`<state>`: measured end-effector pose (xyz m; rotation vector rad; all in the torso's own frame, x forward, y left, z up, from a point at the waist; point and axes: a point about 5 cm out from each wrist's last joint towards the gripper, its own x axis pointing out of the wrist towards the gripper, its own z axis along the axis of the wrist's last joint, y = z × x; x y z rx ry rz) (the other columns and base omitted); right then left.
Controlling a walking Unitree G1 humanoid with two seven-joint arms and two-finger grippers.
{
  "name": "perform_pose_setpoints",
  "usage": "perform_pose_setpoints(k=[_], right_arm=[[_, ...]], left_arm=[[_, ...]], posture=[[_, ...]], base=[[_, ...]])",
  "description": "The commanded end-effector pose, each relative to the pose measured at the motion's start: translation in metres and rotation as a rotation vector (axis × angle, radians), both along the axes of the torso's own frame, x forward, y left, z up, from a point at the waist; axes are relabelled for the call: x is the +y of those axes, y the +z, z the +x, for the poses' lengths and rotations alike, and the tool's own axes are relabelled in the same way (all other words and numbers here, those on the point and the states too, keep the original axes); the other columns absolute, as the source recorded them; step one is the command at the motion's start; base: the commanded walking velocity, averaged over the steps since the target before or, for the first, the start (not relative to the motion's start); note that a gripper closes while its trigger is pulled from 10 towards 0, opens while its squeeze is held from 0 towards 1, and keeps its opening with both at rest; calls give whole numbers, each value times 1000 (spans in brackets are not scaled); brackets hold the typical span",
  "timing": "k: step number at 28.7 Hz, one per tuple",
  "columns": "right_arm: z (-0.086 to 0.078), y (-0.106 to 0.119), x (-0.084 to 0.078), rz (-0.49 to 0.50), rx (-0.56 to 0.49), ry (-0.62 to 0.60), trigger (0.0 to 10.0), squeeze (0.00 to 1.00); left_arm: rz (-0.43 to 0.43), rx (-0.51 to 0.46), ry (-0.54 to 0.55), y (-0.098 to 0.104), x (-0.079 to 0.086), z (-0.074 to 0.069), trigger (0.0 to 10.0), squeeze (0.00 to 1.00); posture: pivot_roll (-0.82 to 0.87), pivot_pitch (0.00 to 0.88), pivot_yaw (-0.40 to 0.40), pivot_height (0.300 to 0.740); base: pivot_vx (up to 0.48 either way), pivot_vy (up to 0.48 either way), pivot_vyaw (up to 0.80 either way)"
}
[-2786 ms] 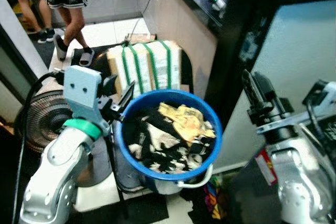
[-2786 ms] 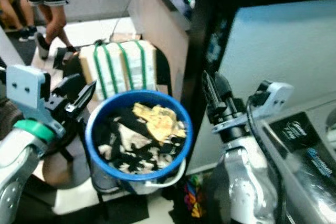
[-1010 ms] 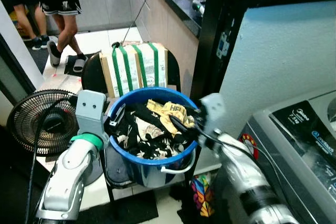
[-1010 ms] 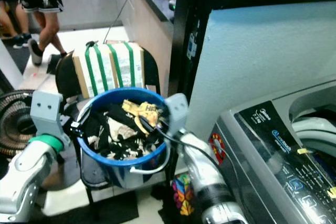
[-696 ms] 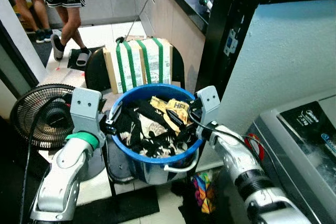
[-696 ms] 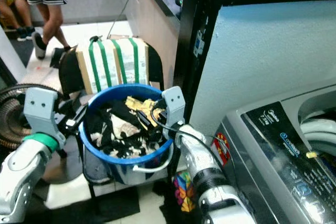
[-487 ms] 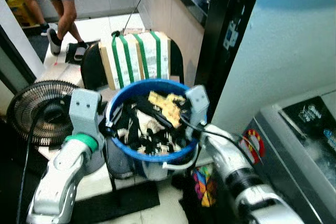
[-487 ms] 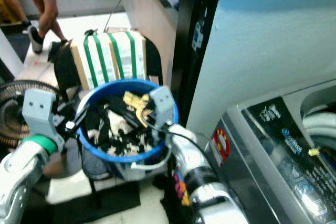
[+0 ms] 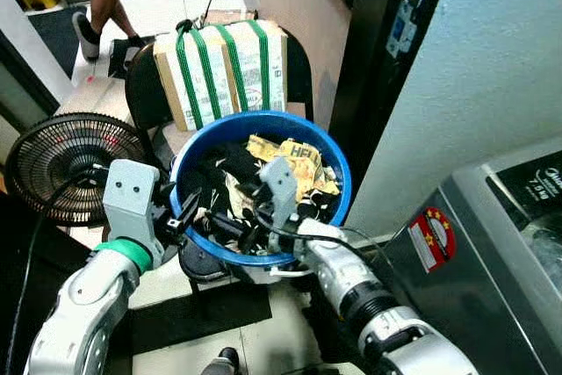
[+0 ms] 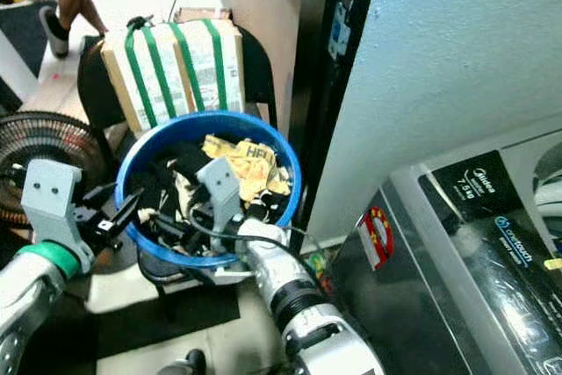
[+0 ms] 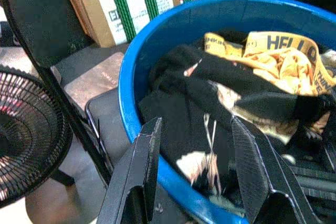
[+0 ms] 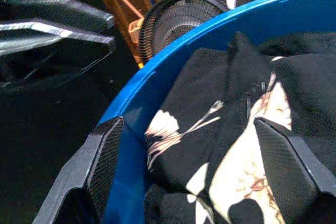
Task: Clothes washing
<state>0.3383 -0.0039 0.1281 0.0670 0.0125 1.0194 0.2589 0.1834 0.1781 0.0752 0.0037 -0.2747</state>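
Right end effector (image 12: pixel 199 171), fingers spread, reaches into the blue bucket (image 9: pixel 338 173) over the black patterned garment (image 12: pixel 210 129); it should sink deeper before pinching. Left end effector (image 11: pixel 194 171) waits released at the rim.

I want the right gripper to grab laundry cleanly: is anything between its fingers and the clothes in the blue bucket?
Nothing visible blocks it. The right gripper is open, its fingers inside the blue bucket's rim, with the black patterned clothes directly ahead. The left gripper straddles the rim.
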Motion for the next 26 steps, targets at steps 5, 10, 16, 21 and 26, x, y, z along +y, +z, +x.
perform_pose_setpoints(k=[5,10,16,21,26], right_arm=[[-9,-13,8,-10,33,48,10000,0],[-9,-15,8,-28,11,-2,10000,0],[2,-7,-15,80,-10,-166,10000,0],[7,-7,-29,77,-31,-231,10000,0],[5,-17,-36,-17,-41,-237,10000,0]], left_arm=[[-6,35,-71,-2,-4,-12,10000,0],[-19,62,-146,-3,-12,-18,10000,0],[-43,69,-197,-2,-17,-21,10000,0],[-49,74,-225,-1,-19,-22,10000,0],[-52,89,-274,-1,-25,-24,10000,0]], posture=[[193,243,106,740],[195,240,111,740],[195,240,111,740],[185,231,117,740],[183,229,120,740]], base=[[0,0,0],[0,0,0],[0,0,0],[0,0,0],[0,0,0]])
